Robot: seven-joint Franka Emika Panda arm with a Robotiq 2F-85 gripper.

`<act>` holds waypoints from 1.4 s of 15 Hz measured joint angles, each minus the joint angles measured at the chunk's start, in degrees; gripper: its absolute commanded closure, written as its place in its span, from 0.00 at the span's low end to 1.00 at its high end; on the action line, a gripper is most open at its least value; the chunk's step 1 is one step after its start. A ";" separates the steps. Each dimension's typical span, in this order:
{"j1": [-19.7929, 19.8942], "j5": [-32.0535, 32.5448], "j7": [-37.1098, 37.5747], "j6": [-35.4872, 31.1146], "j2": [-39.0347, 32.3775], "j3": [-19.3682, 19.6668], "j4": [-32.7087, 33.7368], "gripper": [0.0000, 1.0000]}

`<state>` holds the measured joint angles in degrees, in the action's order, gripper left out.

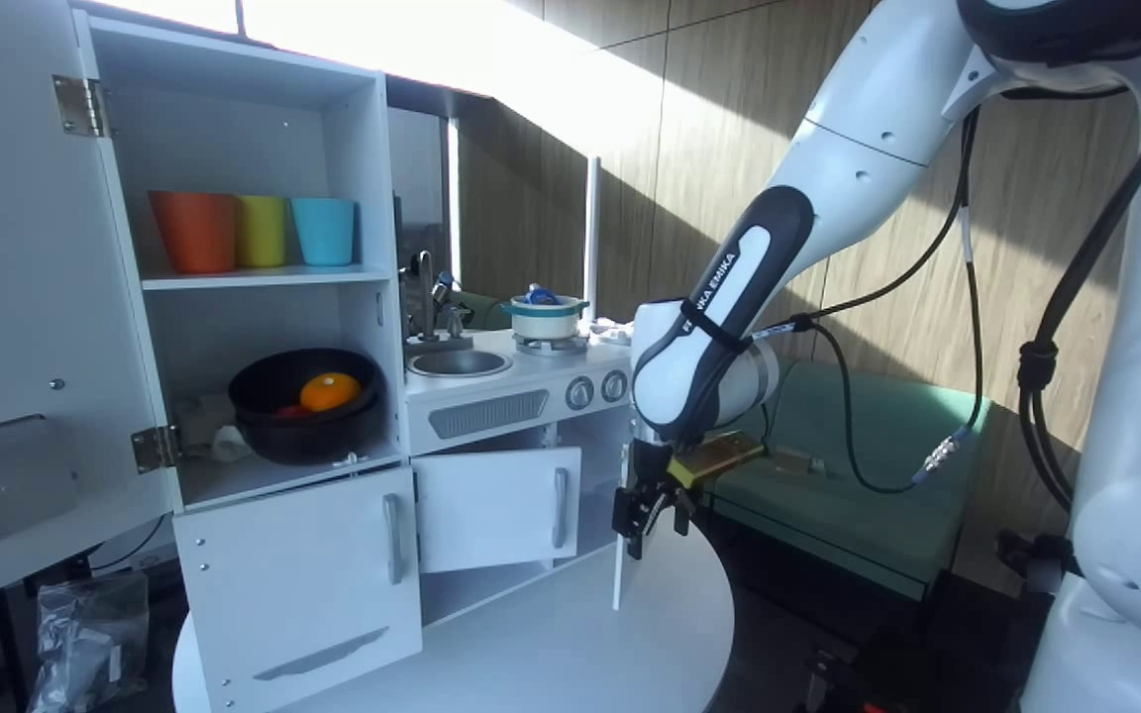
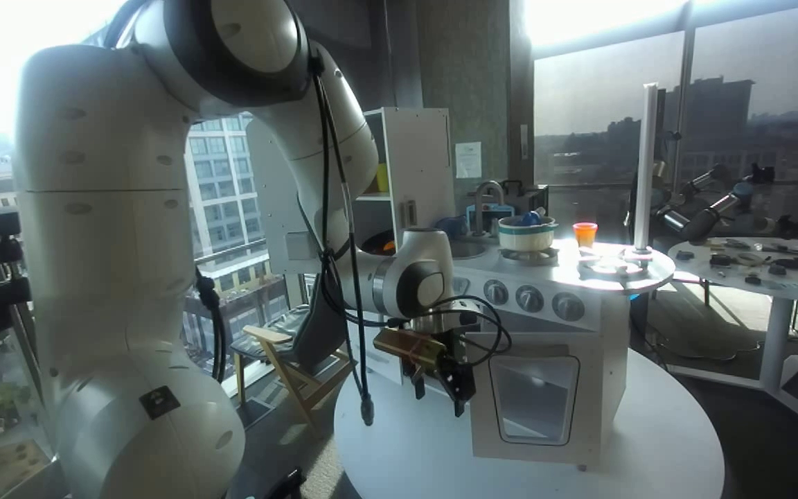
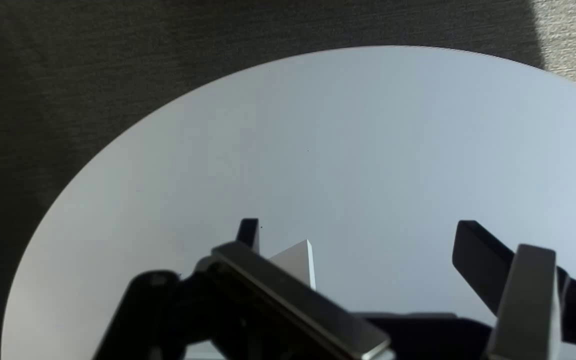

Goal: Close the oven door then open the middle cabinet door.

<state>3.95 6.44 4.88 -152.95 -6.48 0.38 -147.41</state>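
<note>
The oven door stands open. In an exterior view it is a thin white panel seen nearly edge-on, and in an exterior view its windowed face shows. The squarish middle cabinet door hangs ajar, with a grey handle at its right side. My gripper is at the oven door's free edge, pointing down; it also shows beside that edge. In the wrist view the gripper is open, and the door's white corner shows in the gap near the left finger. Contact cannot be told.
The wide lower-left door and large open upper door flank the shelves. A pot stands on the stove above the knobs. The toy kitchen stands on a round white table. A green bench is behind the arm.
</note>
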 measured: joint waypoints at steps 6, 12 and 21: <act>0.08 -8.11 8.21 8.77 -0.01 2.14 7.64 0.00; 0.51 -8.12 21.75 16.88 -2.03 6.51 14.65 0.00; 0.75 -14.27 26.92 11.97 -6.93 7.44 20.58 0.00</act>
<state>4.70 -7.83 31.81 -140.99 -13.41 7.82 -126.83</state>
